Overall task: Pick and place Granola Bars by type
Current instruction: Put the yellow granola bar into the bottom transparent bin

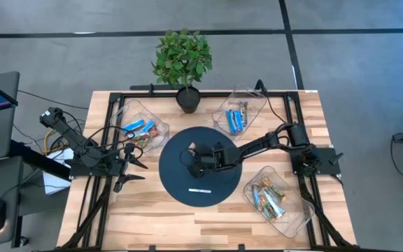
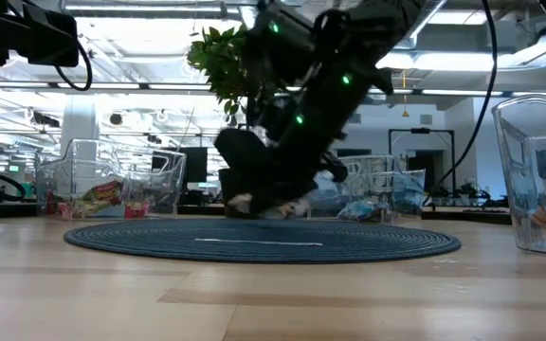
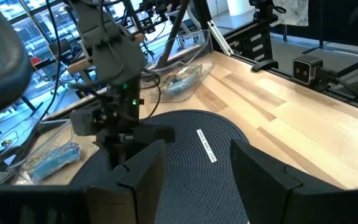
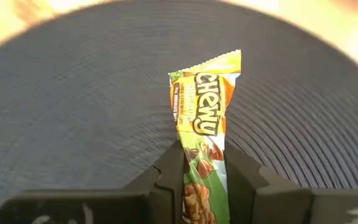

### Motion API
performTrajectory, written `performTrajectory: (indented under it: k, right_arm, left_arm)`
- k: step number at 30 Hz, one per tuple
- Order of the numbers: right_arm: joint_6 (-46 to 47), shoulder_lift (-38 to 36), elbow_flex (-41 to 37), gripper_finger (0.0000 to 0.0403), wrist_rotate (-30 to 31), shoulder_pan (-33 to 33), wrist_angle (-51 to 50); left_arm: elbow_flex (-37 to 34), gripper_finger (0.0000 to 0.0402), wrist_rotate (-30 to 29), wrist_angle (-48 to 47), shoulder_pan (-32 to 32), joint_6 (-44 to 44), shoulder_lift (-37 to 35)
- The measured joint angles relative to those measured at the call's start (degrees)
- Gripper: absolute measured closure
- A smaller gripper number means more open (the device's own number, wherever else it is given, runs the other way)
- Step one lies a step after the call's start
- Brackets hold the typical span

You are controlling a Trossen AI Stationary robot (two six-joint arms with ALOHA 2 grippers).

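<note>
Left tool (image 1: 133,159): my waiting one, at the left-centre of the high view, just off the round mat's left edge; its two fingers (image 3: 143,167) stand well apart with nothing between them.
Left tray (image 1: 158,126): clear plastic, upper left of the table, holding blue and orange-red Granola Bars (image 1: 138,128).
Table (image 1: 152,210): light wood, bare along the lower part of the high view.
Mat (image 1: 215,189): dark, round, ribbed, centre of the frame; a thin white strip (image 1: 200,190) lies on its lower part.
Right tool (image 1: 192,158): low over the mat's upper left part, fingers (image 4: 169,171) drawn in narrow against both sides of a gold-green bar.
Gold-green bar (image 4: 202,118): held just above the mat, one end between my right fingers, the other end pointing away from them.
Plant (image 1: 182,57): potted, top centre of the table.
Upper tray (image 1: 254,101): right of the plant, blue bars (image 1: 236,117) inside.
Lower right tray (image 1: 296,210): gold-green bars (image 1: 268,199) inside.
</note>
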Motion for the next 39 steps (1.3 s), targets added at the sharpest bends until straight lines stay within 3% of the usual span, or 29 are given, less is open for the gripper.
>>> performTrajectory:
  k: [7, 20, 27, 33, 39]
  right_arm:
    - [-8.9, -0.2, 8.7, 0.0335, -0.3, 1.3, -4.9]
    - [-11.4, -0.2, 29.6, 0.0335, 0.0, 9.2, -40.6]
    - [-1.4, -0.2, 34.3, 0.0335, 0.6, 16.8, -59.7]
    - [18.6, -0.2, 34.6, 0.0335, 3.0, 24.7, -77.5]
    - [26.9, -2.3, 33.6, 0.0335, 3.2, 32.7, -76.8]
  left_arm:
    - [0.0, 0.0224, 0.0, -0.1, 0.0, 0.0, 0.0]
    - [0.0, 0.0224, 0.0, -0.1, 0.0, 0.0, 0.0]
    - [0.0, 0.0224, 0.0, -0.1, 0.0, 0.0, 0.0]
    - [0.0, 0.0224, 0.0, 0.0, 0.0, 0.0, 0.0]
    - [0.0, 0.0224, 0.0, 0.2, 0.0, 0.0, 0.0]
